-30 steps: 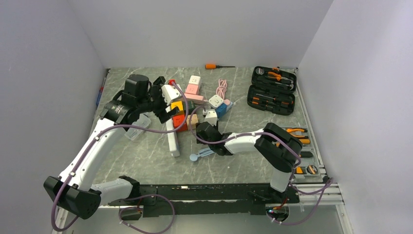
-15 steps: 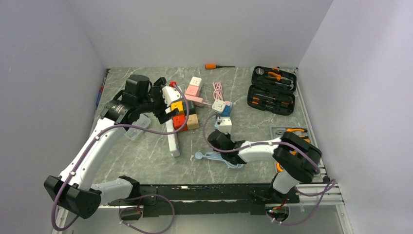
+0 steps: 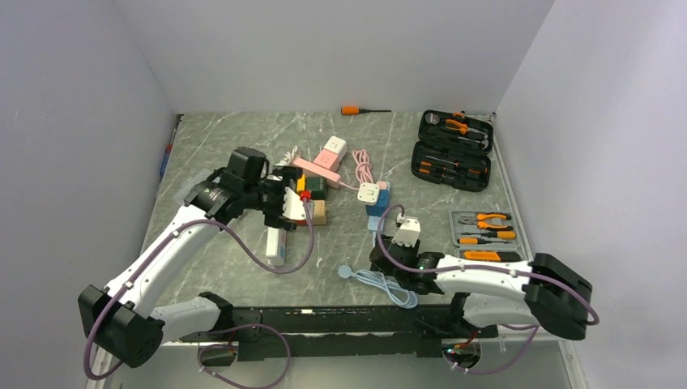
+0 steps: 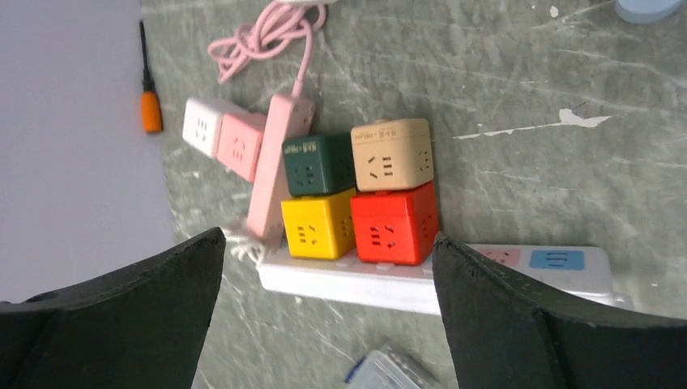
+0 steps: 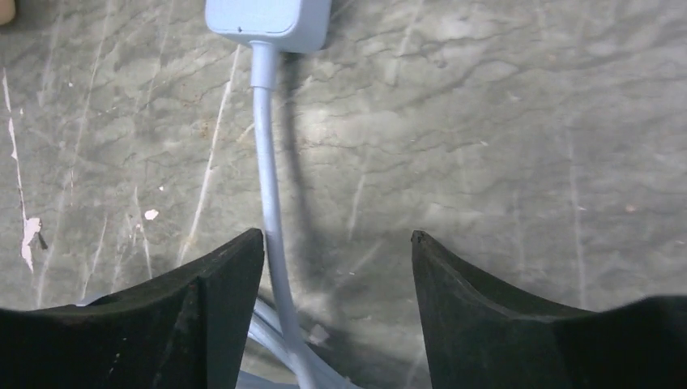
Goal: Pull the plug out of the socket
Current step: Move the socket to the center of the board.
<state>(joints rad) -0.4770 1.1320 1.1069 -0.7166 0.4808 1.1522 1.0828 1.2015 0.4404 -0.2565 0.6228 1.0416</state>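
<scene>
Jaws on both arms gape wide, gripping nothing. The left wrist view shows the left jaws framing four coloured cubes point(image 4: 389, 219) clustered against a white power strip point(image 4: 421, 279), which the overhead view half hides. Between the right jaws a pale cable point(image 5: 271, 211) runs up to its light-blue power strip, top left, lying on the surface point(image 5: 502, 121).

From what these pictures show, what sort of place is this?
Probably a lab test cell for robots: plain white walls box in a marble-patterned table strewn with cube sockets and an open tool case.
</scene>
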